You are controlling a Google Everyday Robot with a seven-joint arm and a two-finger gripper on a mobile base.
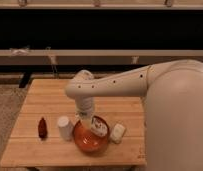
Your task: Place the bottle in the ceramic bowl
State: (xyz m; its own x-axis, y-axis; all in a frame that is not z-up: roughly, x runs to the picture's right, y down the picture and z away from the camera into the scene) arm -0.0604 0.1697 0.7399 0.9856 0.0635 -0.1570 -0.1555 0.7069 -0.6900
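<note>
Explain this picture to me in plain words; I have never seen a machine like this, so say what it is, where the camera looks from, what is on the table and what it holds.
The big white shape is a robot: a rolling body with one long white arm. Where the camera is mounted is not known; it looks down over the robot's bulk at a small wooden table. At the arm's end is a gripper, a two-finger clamp, reaching down over an orange-red bowl near the table's front edge. A pale bottle lies inside the bowl, just beside the gripper. The clamp is open and does not grip it. Left of the bowl stands a white cup, and further left a small dark red-brown bottle. Right of the bowl lies a small white object.
</note>
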